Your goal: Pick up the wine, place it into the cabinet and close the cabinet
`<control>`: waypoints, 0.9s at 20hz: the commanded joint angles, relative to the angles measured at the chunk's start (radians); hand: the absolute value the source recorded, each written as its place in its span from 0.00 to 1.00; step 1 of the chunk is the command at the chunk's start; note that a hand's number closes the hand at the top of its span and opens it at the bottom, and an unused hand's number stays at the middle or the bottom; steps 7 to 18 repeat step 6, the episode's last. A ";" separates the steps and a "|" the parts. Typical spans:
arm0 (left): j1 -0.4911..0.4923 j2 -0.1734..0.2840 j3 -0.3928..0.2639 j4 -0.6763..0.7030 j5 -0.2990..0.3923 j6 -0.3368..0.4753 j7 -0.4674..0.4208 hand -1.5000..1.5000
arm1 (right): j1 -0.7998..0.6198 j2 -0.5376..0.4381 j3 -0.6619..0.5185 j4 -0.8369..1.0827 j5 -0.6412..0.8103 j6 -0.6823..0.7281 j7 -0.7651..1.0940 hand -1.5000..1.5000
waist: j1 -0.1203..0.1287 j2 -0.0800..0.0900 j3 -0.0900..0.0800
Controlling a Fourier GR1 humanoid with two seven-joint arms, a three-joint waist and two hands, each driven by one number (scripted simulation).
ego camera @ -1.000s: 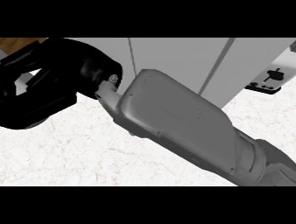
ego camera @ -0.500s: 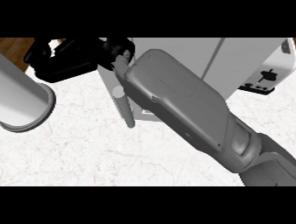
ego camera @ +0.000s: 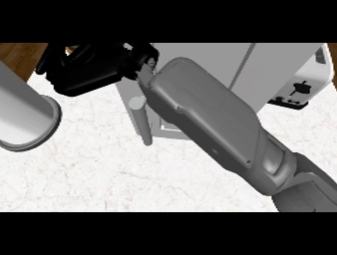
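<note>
The robot's right hand (ego camera: 90, 69), black, sat at the top left of the view, at the end of a long grey forearm (ego camera: 216, 124) that crossed the white marbled table (ego camera: 112, 174) from the near right. Its fingers (ego camera: 61, 64) were curled around something almost wholly hidden; only a small green patch showed at the top of the hand, probably the wine bottle (ego camera: 73, 49), though this could not be confirmed. The hand was just beside the left edge of the tall pale grey cabinet (ego camera: 274, 74) at the far side of the table.

To do this step well, the hand would likely need to keep the bottle upright and steer it into the cabinet's opening without knocking the thin grey panel (ego camera: 140, 119) that stood edge-on below the hand, seemingly the open door.

A broad white cylinder with a flared rim (ego camera: 17, 114) filled the left edge, possibly the other forearm; the left hand itself was not visible. A white appliance with a black fitting (ego camera: 304, 84) stood at the far right, well clear. The forearm hid much of the cabinet front.
</note>
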 commanded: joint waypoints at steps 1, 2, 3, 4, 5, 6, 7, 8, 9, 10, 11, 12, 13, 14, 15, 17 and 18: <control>-0.011 0.002 -0.018 -0.018 0.011 0.020 0.028 0.00 | 0.058 -0.165 -0.086 0.134 0.027 -0.064 -0.051 1.00 | -0.066 0.053 0.035; -0.010 -0.003 -0.023 -0.015 0.010 0.007 0.021 0.00 | 0.065 -0.172 -0.086 0.142 0.026 -0.053 -0.065 1.00 | -0.061 0.058 0.033; -0.024 -0.005 -0.034 -0.017 0.009 0.013 0.025 0.00 | 0.054 -0.159 -0.087 0.138 0.020 -0.060 -0.065 1.00 | -0.074 0.055 0.032; -0.020 -0.002 -0.037 -0.030 0.018 0.009 0.034 0.00 | 0.047 -0.167 -0.087 0.143 0.017 -0.057 -0.066 1.00 | -0.067 0.053 0.033; -0.031 -0.011 -0.064 -0.040 0.007 0.029 0.038 0.00 | 0.058 -0.153 -0.069 0.147 0.014 -0.044 -0.065 1.00 | -0.080 0.061 0.033; -0.025 -0.010 -0.060 -0.049 0.006 0.030 0.039 0.00 | 0.045 -0.163 -0.076 0.154 0.010 -0.045 -0.071 1.00 | -0.064 0.057 0.033; -0.025 -0.010 -0.060 -0.049 0.006 0.030 0.039 0.00 | 0.045 -0.163 -0.076 0.154 0.010 -0.045 -0.071 1.00 | -0.064 0.057 0.033; -0.025 -0.010 -0.060 -0.049 0.006 0.030 0.039 0.00 | 0.045 -0.163 -0.076 0.154 0.010 -0.045 -0.071 1.00 | -0.064 0.057 0.033; -0.025 -0.010 -0.060 -0.049 0.006 0.030 0.039 0.00 | 0.045 -0.163 -0.076 0.154 0.010 -0.045 -0.071 1.00 | -0.064 0.057 0.033; -0.025 -0.010 -0.060 -0.049 0.006 0.030 0.039 0.00 | 0.045 -0.163 -0.076 0.154 0.010 -0.045 -0.071 1.00 | -0.064 0.057 0.033; -0.025 -0.010 -0.060 -0.049 0.006 0.030 0.039 0.00 | 0.045 -0.163 -0.076 0.154 0.010 -0.045 -0.071 1.00 | -0.064 0.057 0.033; -0.025 -0.010 -0.060 -0.049 0.006 0.030 0.039 0.00 | 0.045 -0.163 -0.076 0.154 0.010 -0.045 -0.071 1.00 | -0.064 0.057 0.033; -0.025 -0.010 -0.060 -0.049 0.006 0.030 0.039 0.00 | 0.045 -0.163 -0.076 0.154 0.010 -0.045 -0.071 1.00 | -0.064 0.057 0.033; -0.025 -0.010 -0.060 -0.049 0.006 0.030 0.039 0.00 | 0.045 -0.163 -0.076 0.154 0.010 -0.045 -0.071 1.00 | -0.064 0.057 0.033; -0.025 -0.010 -0.060 -0.049 0.006 0.030 0.039 0.00 | 0.045 -0.163 -0.076 0.154 0.010 -0.045 -0.071 1.00 | -0.064 0.057 0.033; -0.025 -0.010 -0.060 -0.049 0.006 0.030 0.039 0.00 | 0.045 -0.163 -0.076 0.154 0.010 -0.045 -0.071 1.00 | -0.064 0.057 0.033; -0.025 -0.010 -0.060 -0.049 0.006 0.030 0.039 0.00 | 0.045 -0.163 -0.076 0.154 0.010 -0.045 -0.071 1.00 | -0.064 0.057 0.033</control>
